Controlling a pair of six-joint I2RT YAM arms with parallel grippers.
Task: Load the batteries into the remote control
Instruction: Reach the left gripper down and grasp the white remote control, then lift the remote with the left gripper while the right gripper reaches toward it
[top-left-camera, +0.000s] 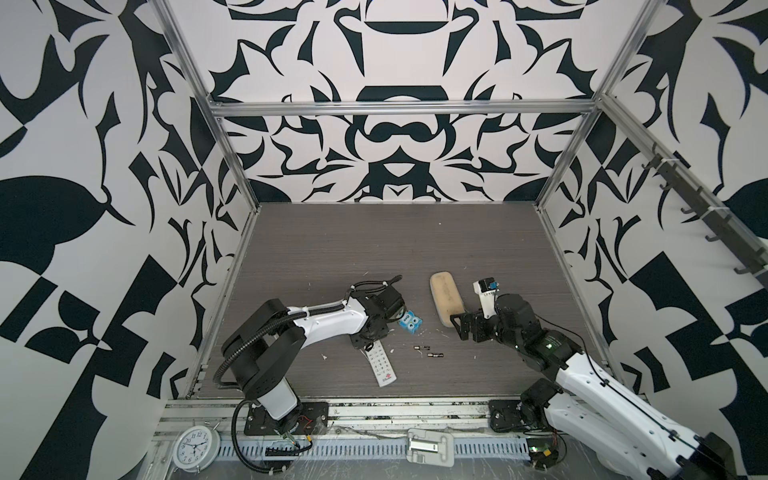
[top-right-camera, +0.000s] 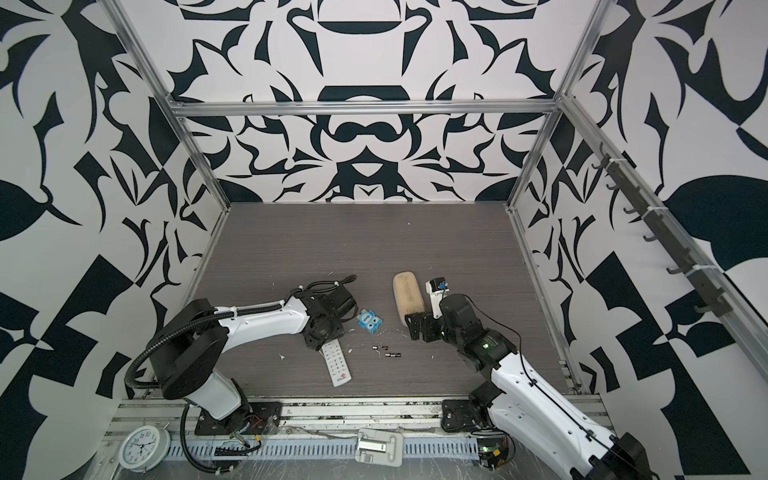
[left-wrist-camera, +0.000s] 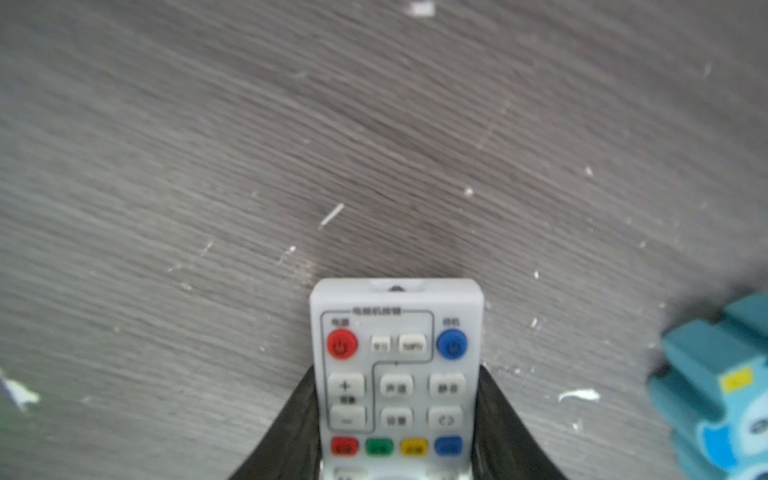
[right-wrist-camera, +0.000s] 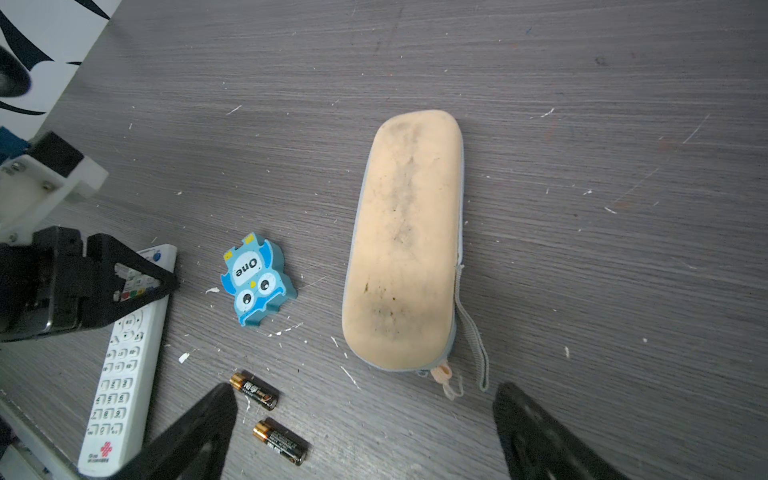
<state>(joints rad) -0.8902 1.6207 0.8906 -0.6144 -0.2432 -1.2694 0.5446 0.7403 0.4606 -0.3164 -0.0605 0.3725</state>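
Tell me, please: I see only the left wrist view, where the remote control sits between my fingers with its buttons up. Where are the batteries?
Observer: One battery and the second battery lie loose on the table, to the right of the remote control in a top view.
Operator: Thank you. Is the other arm already busy with them?
Observer: No. The right gripper hangs open above the table near them and holds nothing.
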